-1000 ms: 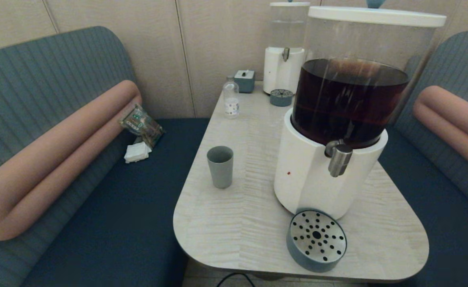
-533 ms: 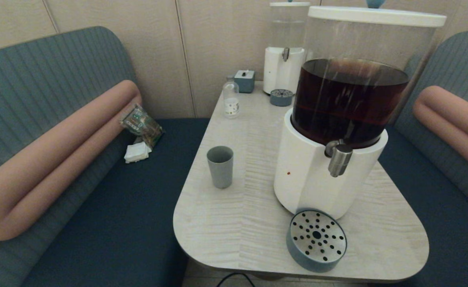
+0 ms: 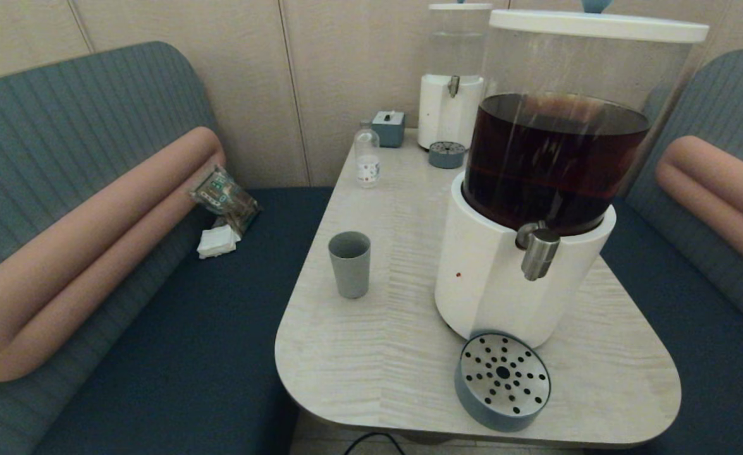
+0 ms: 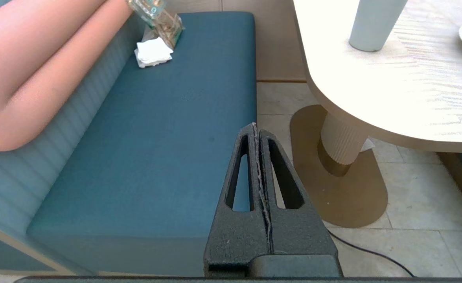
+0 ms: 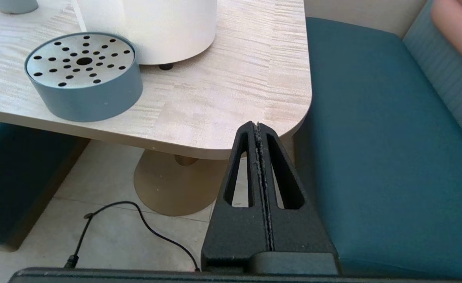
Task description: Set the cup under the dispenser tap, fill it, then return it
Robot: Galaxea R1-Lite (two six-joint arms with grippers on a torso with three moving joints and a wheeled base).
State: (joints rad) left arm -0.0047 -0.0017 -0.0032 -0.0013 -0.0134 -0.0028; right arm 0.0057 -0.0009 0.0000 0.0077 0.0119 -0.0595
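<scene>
Nothing moved since second ago: cup [image 3: 349,263] same spot, upright on bench [image 3: 371,354], well left of dispenser tap [image 3: 539,252], drip tray [image 3: 503,381] beneath tap bare.

Head view shows neither arm. Wrist views only: left gripper [image 4: 257,127] pressed closed, empty, level in the air, higher than blue seat [image 4: 168,129]; right gripper [image 5: 256,126] closed, empty, below bench corner.

Bottle [image 3: 366,155] label unreadable. Seat packet [image 3: 224,197] print illegible.
</scene>
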